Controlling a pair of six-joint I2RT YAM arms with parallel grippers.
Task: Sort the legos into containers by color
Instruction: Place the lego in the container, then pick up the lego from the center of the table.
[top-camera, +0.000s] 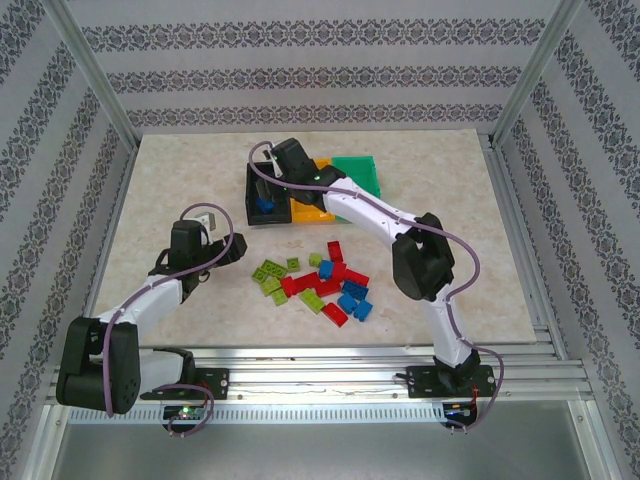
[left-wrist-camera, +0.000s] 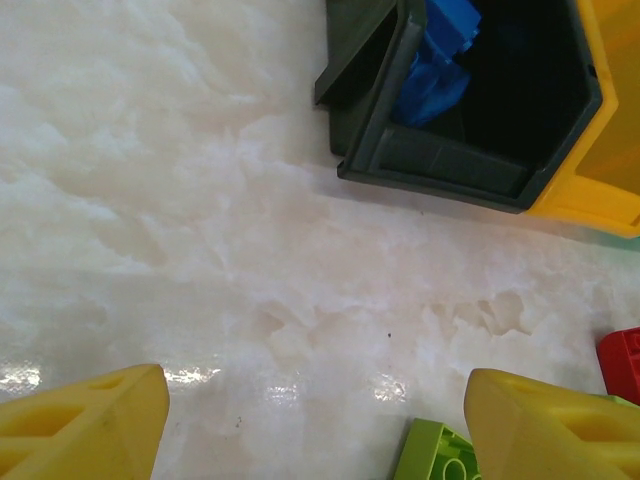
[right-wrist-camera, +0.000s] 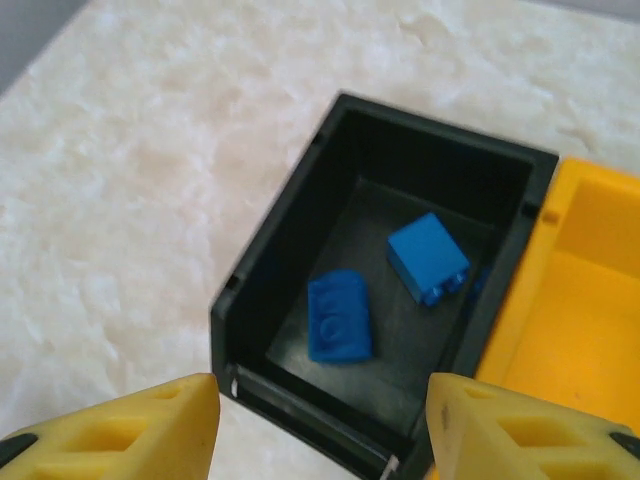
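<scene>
Right hand (right-wrist-camera: 320, 425): spread, empty, over black bin (right-wrist-camera: 262, 300) holding blue legos (right-wrist-camera: 338, 316). Drop seemingly done; next, fetch from pile (top-camera: 320, 285).

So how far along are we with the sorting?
Early. At least two blue bricks lie in the black bin; the right gripper hangs open above it, nothing held. The left gripper is open over bare table. Left: the pile of red, green and blue bricks, and the yellow bin looks empty where visible.

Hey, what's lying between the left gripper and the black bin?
Nothing but bare table: the left wrist view shows an open stretch from the left gripper to the black bin.
</scene>
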